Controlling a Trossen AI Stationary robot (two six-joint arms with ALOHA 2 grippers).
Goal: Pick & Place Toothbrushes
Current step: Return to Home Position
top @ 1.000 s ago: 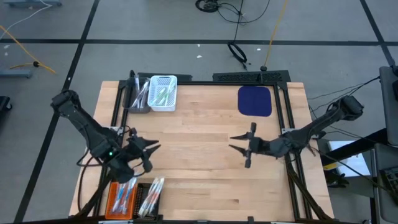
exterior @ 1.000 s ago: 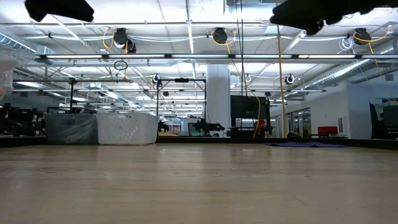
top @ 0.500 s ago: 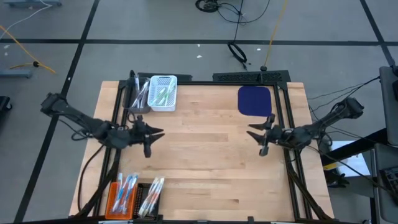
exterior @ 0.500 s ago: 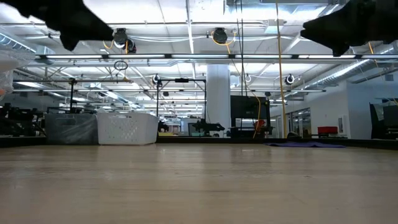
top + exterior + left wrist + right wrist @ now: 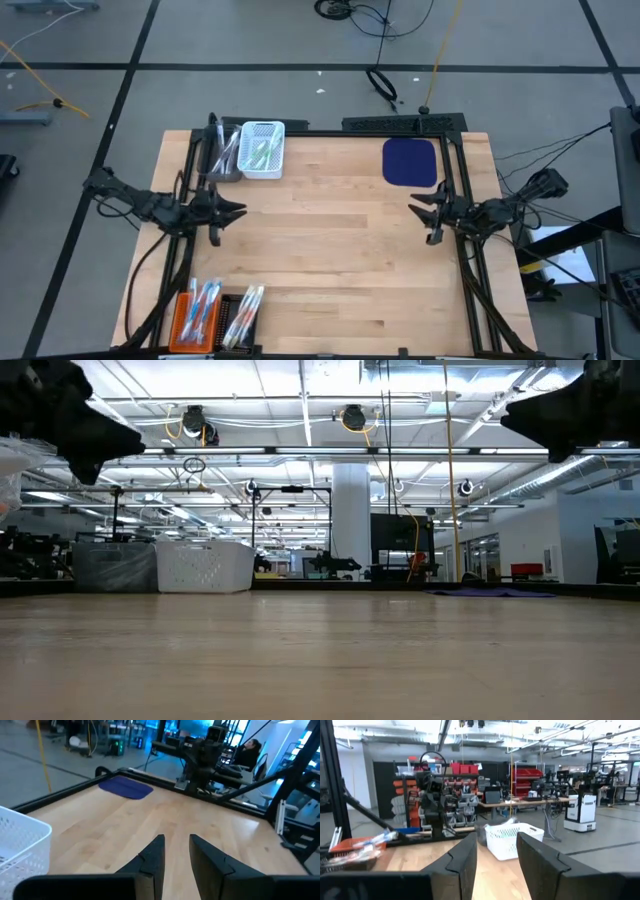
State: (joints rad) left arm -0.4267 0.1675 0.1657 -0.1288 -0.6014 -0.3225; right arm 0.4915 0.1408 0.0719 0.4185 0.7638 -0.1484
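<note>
Toothbrushes lie in several baskets. Green ones fill the white basket [image 5: 263, 150] at the far left. Pale ones lean in the grey basket [image 5: 222, 157] beside it. Blue ones [image 5: 204, 303] rest in the orange basket [image 5: 180, 322] at the near left, and white-pink ones [image 5: 250, 303] in the black basket [image 5: 232, 325]. My left gripper [image 5: 232, 211] hovers open over the table's left side, fingers pointing right. My right gripper [image 5: 422, 211] hovers open near the right edge, pointing left. Both are empty and high above the wood, as the low view shows.
A dark blue mat [image 5: 410, 162] lies flat at the far right. A black frame rail [image 5: 455, 180] runs along the table's edges. The broad middle of the wooden table [image 5: 330, 250] has bare wood. Cables lie on the floor beyond the far edge.
My left gripper has sunk a little, moved from beside the near-left baskets toward the far edge and then drawn back toward the left edge. My right gripper has drawn back from the table's middle toward the right edge. No toothbrush or basket has moved.
</note>
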